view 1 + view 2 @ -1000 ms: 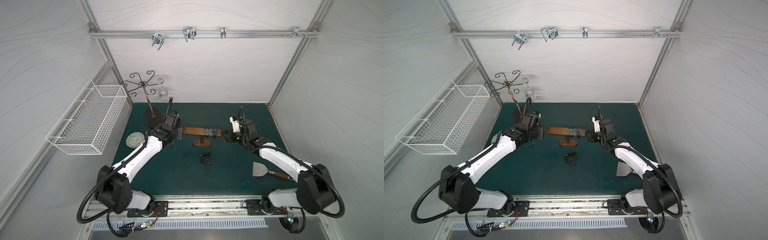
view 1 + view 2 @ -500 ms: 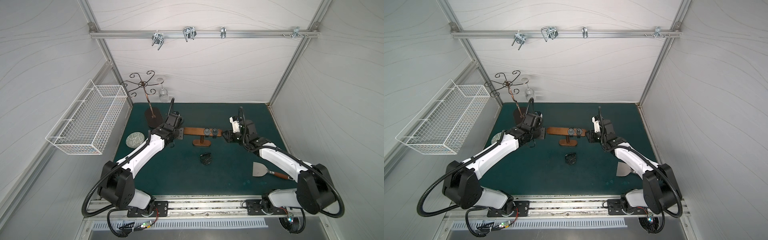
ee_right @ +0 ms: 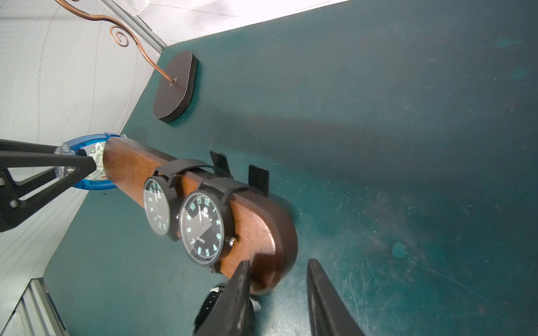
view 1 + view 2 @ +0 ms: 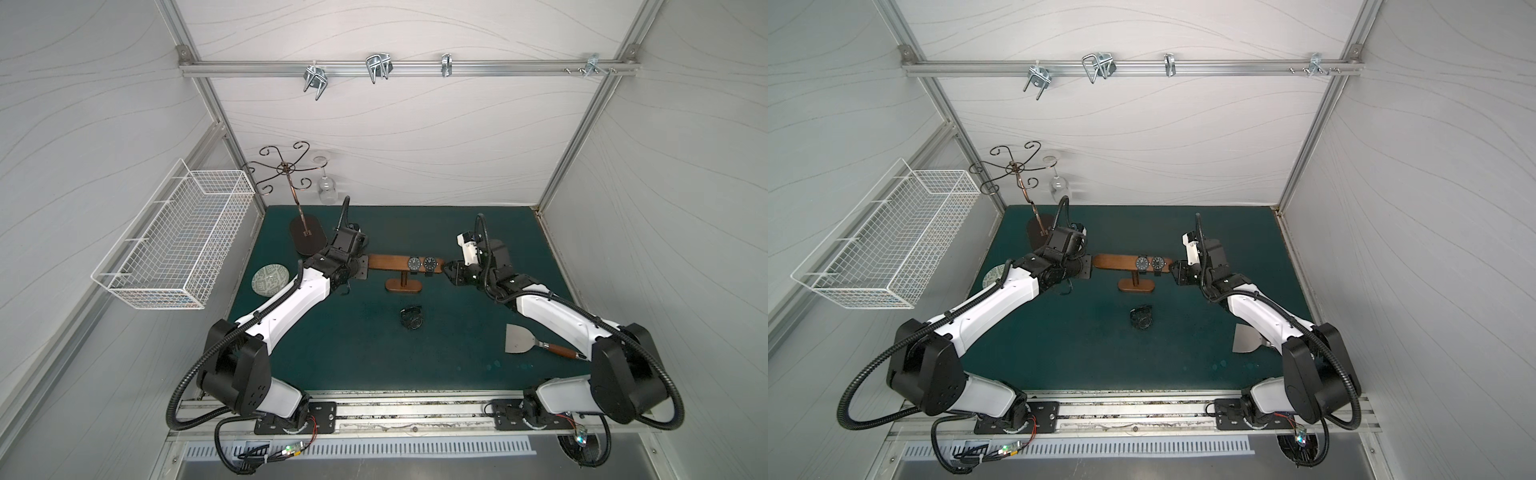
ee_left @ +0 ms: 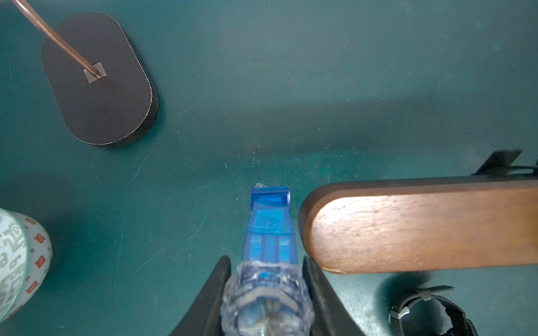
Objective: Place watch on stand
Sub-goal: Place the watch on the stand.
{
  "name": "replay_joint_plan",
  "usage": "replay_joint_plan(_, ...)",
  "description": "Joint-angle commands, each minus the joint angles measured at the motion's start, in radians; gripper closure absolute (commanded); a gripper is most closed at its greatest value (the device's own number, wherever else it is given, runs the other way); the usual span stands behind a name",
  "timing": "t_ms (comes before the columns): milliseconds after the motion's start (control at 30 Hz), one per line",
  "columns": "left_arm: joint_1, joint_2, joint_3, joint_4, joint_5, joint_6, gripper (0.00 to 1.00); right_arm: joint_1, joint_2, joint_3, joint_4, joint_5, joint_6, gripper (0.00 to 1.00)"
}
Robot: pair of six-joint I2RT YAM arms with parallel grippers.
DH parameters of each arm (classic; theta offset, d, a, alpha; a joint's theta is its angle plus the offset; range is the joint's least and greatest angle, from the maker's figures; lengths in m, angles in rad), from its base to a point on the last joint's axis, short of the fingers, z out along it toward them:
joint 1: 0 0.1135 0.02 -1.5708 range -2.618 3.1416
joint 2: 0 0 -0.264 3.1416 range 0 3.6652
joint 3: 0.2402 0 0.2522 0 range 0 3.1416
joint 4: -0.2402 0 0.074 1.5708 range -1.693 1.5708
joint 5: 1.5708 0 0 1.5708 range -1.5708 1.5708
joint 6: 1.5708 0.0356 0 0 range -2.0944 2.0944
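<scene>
The stand (image 4: 402, 263) sits at the centre of the counter (image 4: 457, 353), toward the far side. The left gripper (image 5: 266, 259) is clenched on the case of the blue watch (image 5: 269, 229). The blue watch's strap lies just beside the left rounded end of the crossbar, with a narrow gap between them, and does not encircle it. The right gripper (image 3: 279, 263) is at the crossbar's right end, jaws apart and grasping nothing. One black watch (image 3: 201, 229) and another black watch (image 3: 157, 206) are strapped on the right half of the crossbar. A loose black watch (image 4: 411, 319) lies on the counter nearer than the stand.
</scene>
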Motion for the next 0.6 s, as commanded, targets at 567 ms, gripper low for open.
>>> replay_joint_plan(567, -0.021, 0.017, 0.071, 0.035, -0.006, -0.004, 0.82, 0.004, 0.022, 0.006, 0.032, -0.026, 0.002, 0.68)
